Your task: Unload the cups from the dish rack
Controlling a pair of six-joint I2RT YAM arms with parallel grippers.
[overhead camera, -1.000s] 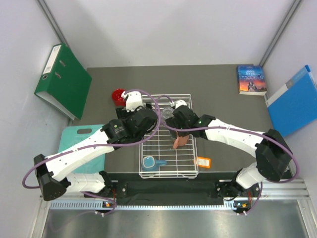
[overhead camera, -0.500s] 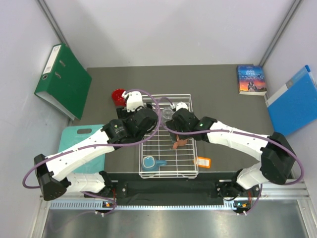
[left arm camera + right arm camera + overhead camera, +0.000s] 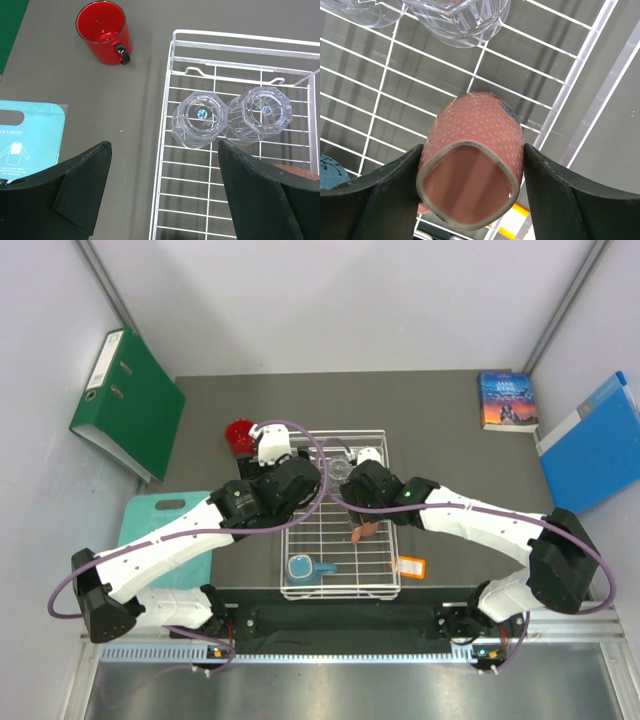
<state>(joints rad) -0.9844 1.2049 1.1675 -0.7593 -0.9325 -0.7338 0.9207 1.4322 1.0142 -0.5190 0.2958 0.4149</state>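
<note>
Two clear tumblers sit side by side, touching, at far end of dish rack. Red mug upright on tabletop, outside rack beyond its far-left corner. My left end effector spread wide, empty, over rack's left wall. My right end effector clamped on salmon-pink mug, tilted, above rack's right side; contact with wires, cannot tell. Light-blue mug in rack's near-left corner. Orange tag just outside near-right corner.
</note>
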